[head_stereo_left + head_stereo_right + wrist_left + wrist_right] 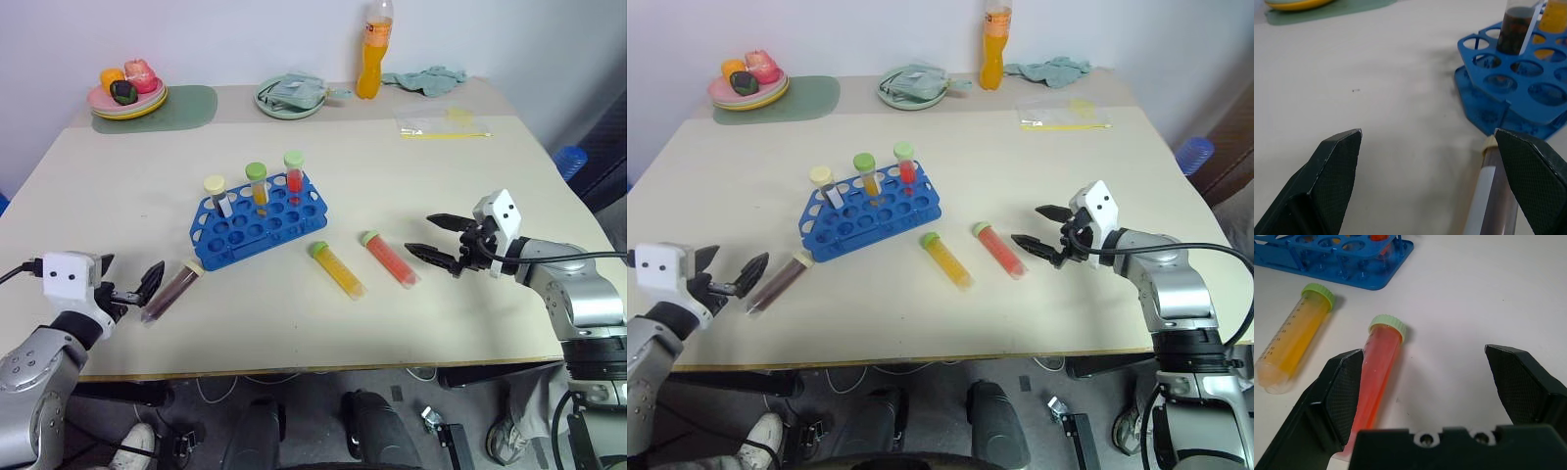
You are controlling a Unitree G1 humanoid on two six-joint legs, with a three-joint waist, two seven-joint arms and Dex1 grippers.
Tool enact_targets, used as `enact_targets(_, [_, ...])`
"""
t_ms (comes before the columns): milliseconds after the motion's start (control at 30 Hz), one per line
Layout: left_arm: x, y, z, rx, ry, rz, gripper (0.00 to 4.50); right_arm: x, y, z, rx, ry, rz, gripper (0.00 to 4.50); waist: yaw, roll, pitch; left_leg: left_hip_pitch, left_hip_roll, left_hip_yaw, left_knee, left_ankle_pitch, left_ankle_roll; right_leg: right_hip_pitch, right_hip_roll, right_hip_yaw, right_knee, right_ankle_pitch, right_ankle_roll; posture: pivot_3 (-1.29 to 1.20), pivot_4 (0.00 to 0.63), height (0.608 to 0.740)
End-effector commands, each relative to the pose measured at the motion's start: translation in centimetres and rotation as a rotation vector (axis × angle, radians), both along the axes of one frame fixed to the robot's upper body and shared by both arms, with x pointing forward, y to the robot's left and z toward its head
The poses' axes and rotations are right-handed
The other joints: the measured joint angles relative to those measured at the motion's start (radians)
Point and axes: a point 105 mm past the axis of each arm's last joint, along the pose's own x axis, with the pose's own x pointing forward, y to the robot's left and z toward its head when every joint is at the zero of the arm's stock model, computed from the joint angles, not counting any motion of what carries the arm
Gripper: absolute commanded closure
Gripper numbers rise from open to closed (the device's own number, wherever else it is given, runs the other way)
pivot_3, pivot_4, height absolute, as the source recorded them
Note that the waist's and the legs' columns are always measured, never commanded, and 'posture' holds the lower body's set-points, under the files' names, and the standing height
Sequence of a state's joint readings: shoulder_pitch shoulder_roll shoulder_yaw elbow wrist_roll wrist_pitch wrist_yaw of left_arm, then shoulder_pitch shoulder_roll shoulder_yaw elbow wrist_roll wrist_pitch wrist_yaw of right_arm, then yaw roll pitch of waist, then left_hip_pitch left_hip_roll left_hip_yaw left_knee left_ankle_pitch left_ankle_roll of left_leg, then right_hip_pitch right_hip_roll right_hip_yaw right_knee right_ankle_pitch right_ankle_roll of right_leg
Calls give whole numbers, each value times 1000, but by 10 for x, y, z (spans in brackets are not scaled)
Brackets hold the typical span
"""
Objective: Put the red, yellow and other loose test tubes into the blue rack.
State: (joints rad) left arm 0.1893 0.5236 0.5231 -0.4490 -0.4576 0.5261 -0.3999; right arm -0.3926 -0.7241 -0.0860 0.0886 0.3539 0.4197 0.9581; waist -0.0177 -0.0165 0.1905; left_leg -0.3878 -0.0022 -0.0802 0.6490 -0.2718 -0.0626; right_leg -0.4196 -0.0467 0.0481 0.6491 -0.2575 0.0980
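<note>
Blue rack (257, 220), perforated plastic, standing mid-tabletop (411, 186) | clear cylindrical red tube (390, 258), yellow tube (337, 269), dark tube (172, 292) lying loose | left claw (132, 291), right claw (438, 240) gaping, gripping nothing

Silver-grey arms, white camera blocks at the wrists, black cables, black textured wedge-shaped jaws

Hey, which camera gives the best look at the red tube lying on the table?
The right wrist view: the red tube lies close up, green cap toward the blue rack, beside one finger of the open right pincer. Both eye views show it whole but small, next to the yellow tube.
</note>
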Motion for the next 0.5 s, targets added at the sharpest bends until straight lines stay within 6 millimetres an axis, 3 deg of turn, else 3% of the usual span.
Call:
enact_targets(33, [-1,-4,6,23,-32,-12,3,1,1,13,-6,-50,10,121,0,0,0,0,0,0,0,0,0,0,0,0,0,0,0,0,150,740])
enact_targets(500, [1,-4,11,26,-52,-24,3,0,6,12,-4,-41,2,121,1,0,0,0,0,0,0,0,0,0,0,0,0,0,0,0,150,740])
